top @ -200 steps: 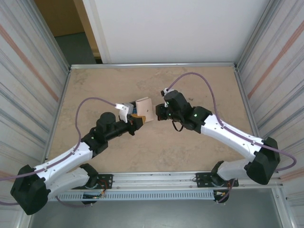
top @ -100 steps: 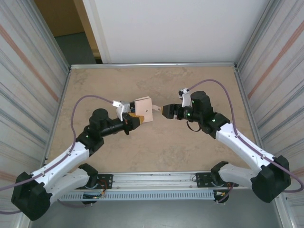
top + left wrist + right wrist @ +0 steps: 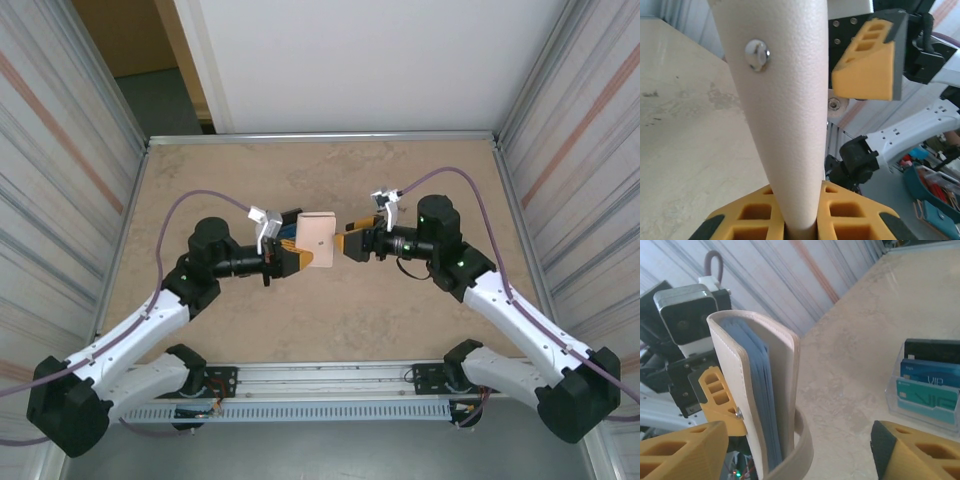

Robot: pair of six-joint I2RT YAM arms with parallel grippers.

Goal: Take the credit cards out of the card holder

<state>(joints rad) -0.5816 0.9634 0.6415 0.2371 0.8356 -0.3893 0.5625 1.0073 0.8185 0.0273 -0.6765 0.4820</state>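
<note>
Over the table (image 3: 400, 330), the left claw (image 3: 292, 258) is pinching the holder (image 3: 318, 238) upright, its covers apart, so the open, empty right claw (image 3: 352, 243) can reach inside.

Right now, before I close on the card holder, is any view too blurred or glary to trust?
Top external: evenly lit, sharp on the card holder. Left wrist: it sits very close and looks soft, with a glint on its snap. Right wrist: its blue inner faces read clearly; the end effector's yellow fingers at the bottom edge are blurred.
</note>
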